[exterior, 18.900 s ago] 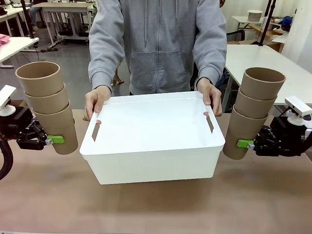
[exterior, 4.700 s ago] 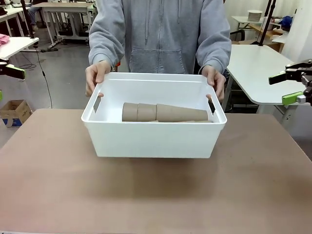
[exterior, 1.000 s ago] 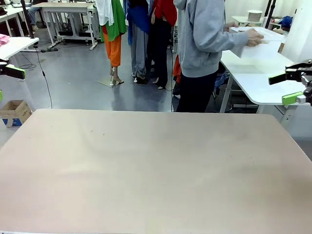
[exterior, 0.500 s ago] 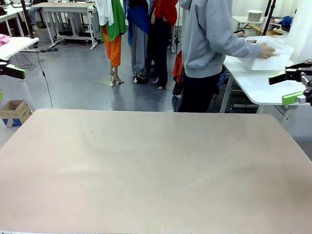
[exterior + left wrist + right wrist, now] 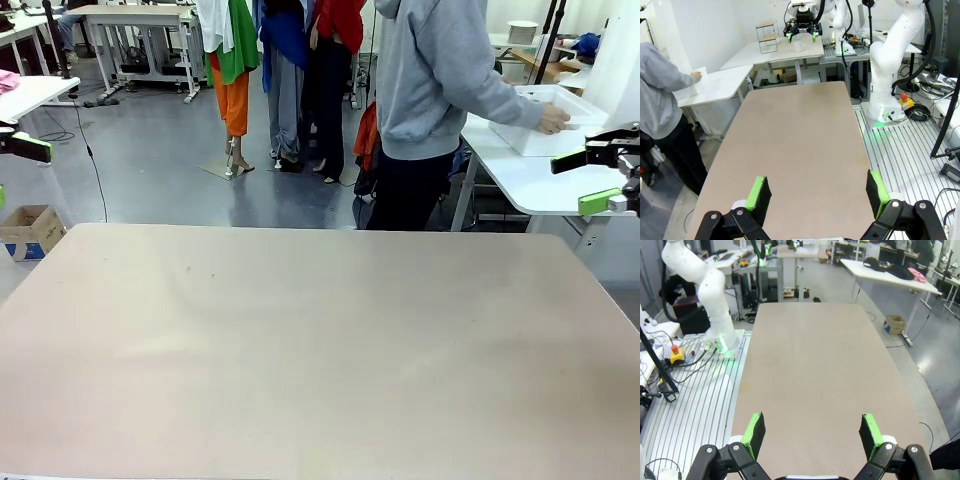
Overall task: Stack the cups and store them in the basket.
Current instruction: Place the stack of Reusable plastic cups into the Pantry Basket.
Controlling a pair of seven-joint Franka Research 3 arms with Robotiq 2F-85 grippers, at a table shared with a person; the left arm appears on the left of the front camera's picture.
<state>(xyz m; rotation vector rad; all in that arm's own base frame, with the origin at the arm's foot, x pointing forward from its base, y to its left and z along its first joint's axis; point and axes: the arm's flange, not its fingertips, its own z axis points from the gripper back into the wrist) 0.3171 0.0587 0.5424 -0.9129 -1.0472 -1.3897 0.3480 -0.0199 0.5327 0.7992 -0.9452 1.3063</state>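
Fingers on my left gripper (image 5: 817, 192) and right gripper (image 5: 810, 435) stand wide apart, empty; person's hand (image 5: 553, 120) holds the basket (image 5: 535, 138) on the side table (image 5: 520, 180).

White plastic basket (image 5: 540, 128) upright on the far white side table, under a person's hand.

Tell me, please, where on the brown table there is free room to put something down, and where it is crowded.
The brown table is bare from the near edge to the far edge, between the open left gripper and the open right gripper. It is crowded at the white side table, where the person holds the basket.
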